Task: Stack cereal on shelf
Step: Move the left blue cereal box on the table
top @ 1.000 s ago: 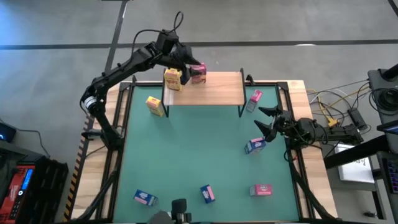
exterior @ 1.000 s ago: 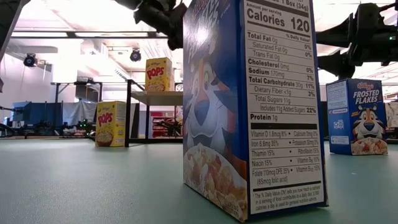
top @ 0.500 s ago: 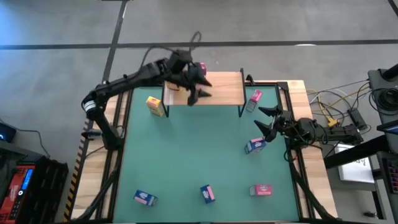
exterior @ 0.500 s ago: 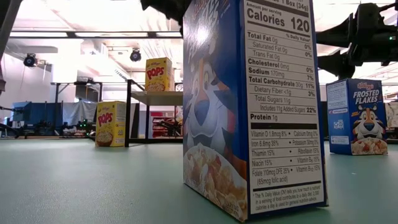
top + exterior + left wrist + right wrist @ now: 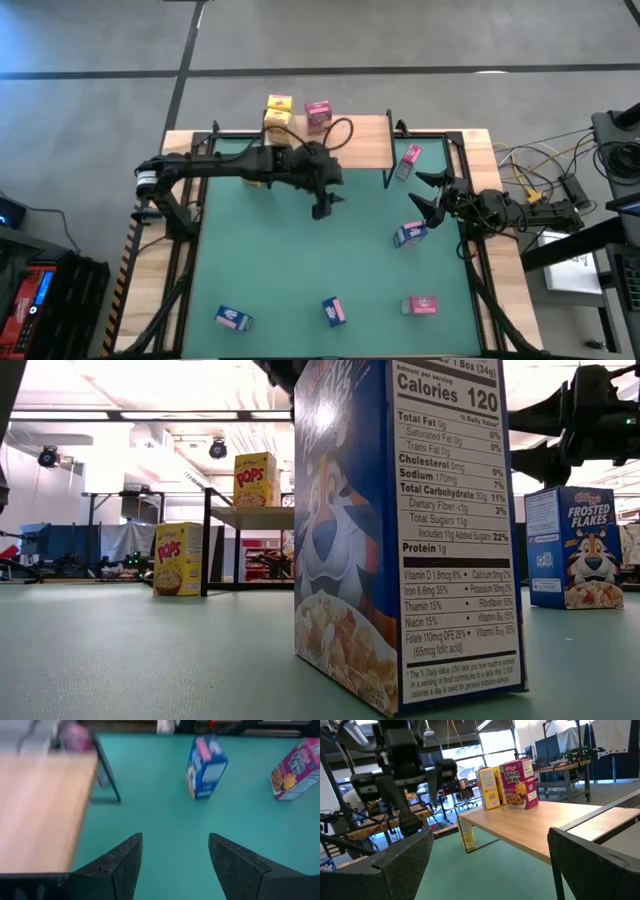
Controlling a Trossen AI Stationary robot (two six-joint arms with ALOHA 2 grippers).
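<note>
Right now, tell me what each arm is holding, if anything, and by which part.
Nothing is held. The left gripper hangs empty over the green mat beside the shelf; the right gripper waits open at the table's right edge.

robotics lab, concrete floor (image 5: 420,40), cables (image 5: 540,175), workbenches (image 5: 570,767)

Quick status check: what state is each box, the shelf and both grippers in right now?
Shelf: holds three boxes.
Two yellow boxes and pink box: upright on shelf, side by side.
Yellow box under shelf: upright on mat.
Other boxes: on mat.
Left gripper: open, empty, above mat.
Right gripper: open, empty, near right edge.
</note>
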